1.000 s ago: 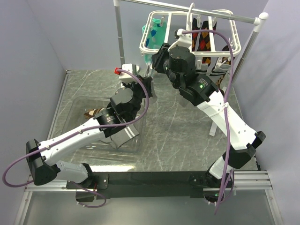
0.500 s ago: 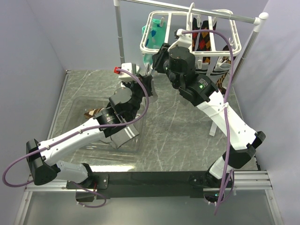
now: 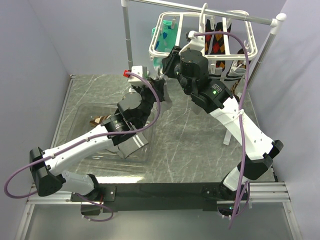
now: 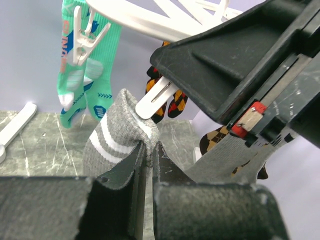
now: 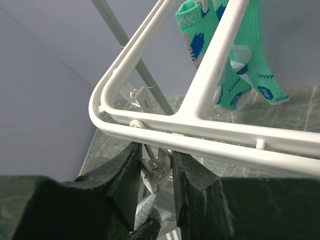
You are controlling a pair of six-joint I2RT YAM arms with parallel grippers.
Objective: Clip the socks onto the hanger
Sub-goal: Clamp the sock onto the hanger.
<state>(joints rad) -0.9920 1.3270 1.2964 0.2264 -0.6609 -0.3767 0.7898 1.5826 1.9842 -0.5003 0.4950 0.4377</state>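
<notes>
My left gripper is shut on the cuff of a grey sock with two white stripes and holds it up just below a clip of the hanger. In the top view, this gripper is under the near left corner of the white hanger. My right gripper is shut on a small white clip dangling from the hanger's bar, with one finger on each side of it. The sock's grey tip sits right under that clip. In the top view, the right gripper is at the same corner.
Teal patterned socks and dark argyle socks hang clipped on the hanger. The hanger hangs from a metal rail stand with white poles. A clear plastic bin on the table's left holds another sock.
My left gripper has risen slightly toward the hanger with the grey sock. The right gripper has stayed on the clip.
</notes>
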